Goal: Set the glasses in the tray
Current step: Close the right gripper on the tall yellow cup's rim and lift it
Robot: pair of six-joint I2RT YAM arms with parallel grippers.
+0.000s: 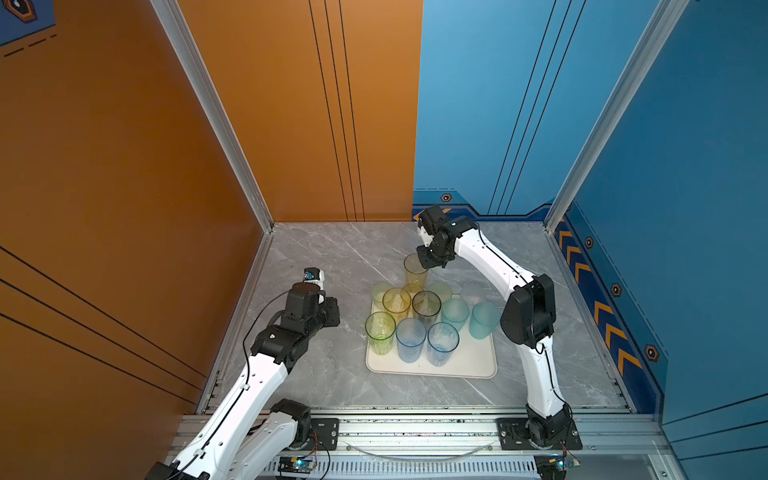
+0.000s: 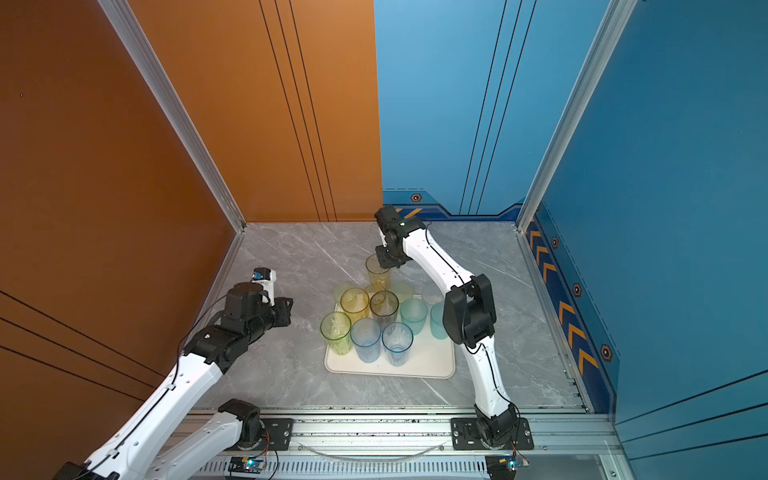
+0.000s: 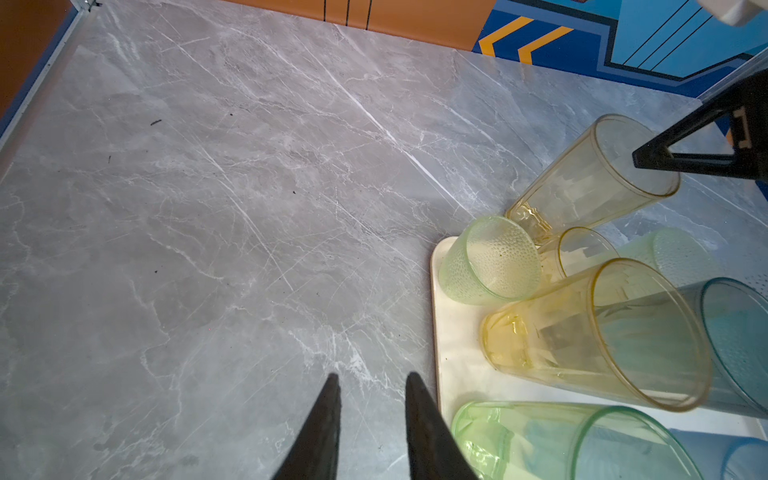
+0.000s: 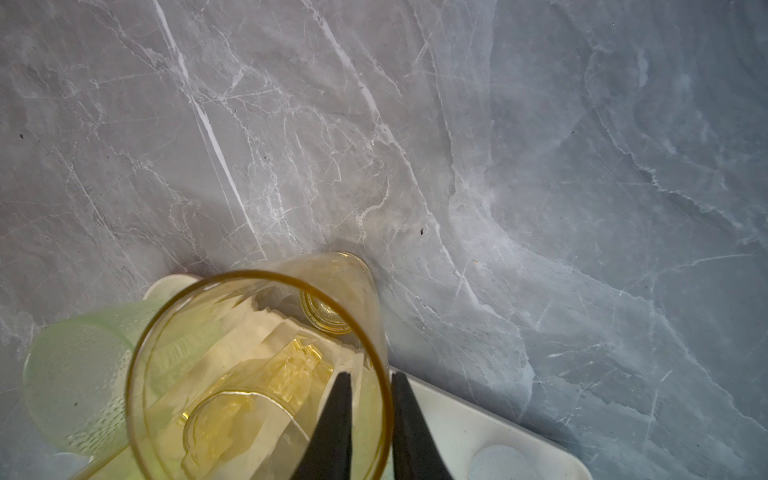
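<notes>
The cream tray [image 1: 469,361] [image 2: 432,361] lies mid-table and holds several upright glasses: a green one [image 1: 380,332], two blue [image 1: 410,338], teal [image 1: 455,313], smoky [image 1: 426,305] and yellow [image 1: 397,303]. At the tray's far edge stands a tall yellow glass [image 1: 415,272] [image 2: 378,274] [image 3: 590,183] [image 4: 249,353]. My right gripper [image 1: 428,259] [image 4: 370,376] is closing on its rim, one finger inside and one outside. Whether its base touches the tray is hidden. My left gripper [image 1: 332,311] [image 3: 372,378] hangs open over bare table left of the tray [image 3: 453,365], holding nothing.
Short pale-green glasses [image 1: 440,291] and a frosted clear one [image 1: 471,293] crowd the tray's far side. My right arm's elbow [image 1: 528,311] hangs beside the tray's right edge. Orange and blue walls close in the grey marble table [image 1: 332,257]; a metal rail [image 1: 415,432] runs along the front.
</notes>
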